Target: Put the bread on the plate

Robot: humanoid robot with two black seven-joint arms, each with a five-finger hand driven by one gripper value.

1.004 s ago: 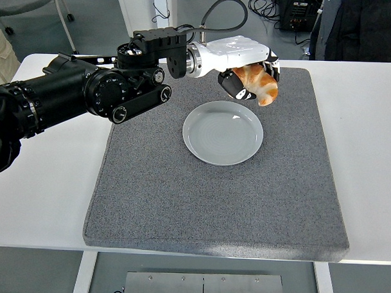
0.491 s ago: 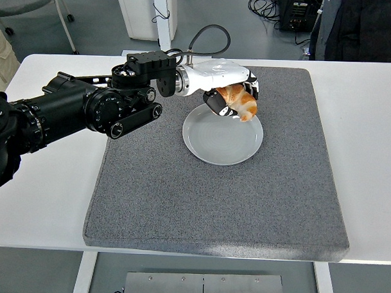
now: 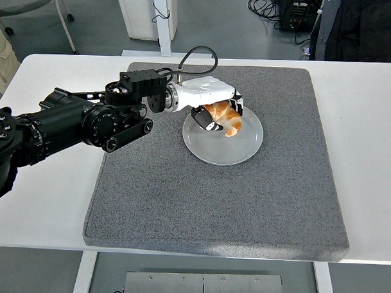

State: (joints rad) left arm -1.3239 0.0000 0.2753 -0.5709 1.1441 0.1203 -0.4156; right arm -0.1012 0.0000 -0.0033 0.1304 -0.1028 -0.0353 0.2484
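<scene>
Head view, L to R. My left arm (image 3: pixel 68 123) enters from 9 o'clock and reaches across the grey mat (image 3: pixel 181 197). The left hand (image 3: pixel 213 105), white-shelled, is clenched around the bread (image 3: pixel 227 117), a croissant-like piece, fingers wrapped under it. Change vs 1 s ago: hand + bread were beyond the plate at approx 1 o'clock of it, over bare mat; now they have come down and inward, and sit over the plate (image 3: pixel 237 151), in its 12 o'clock sector. I can't tell if the bread touches the plate surface yet. Meaning for task: transport looks nearly done; I judge what's left is a short lowering, then opening the fingers. Right arm: not in view.
</scene>
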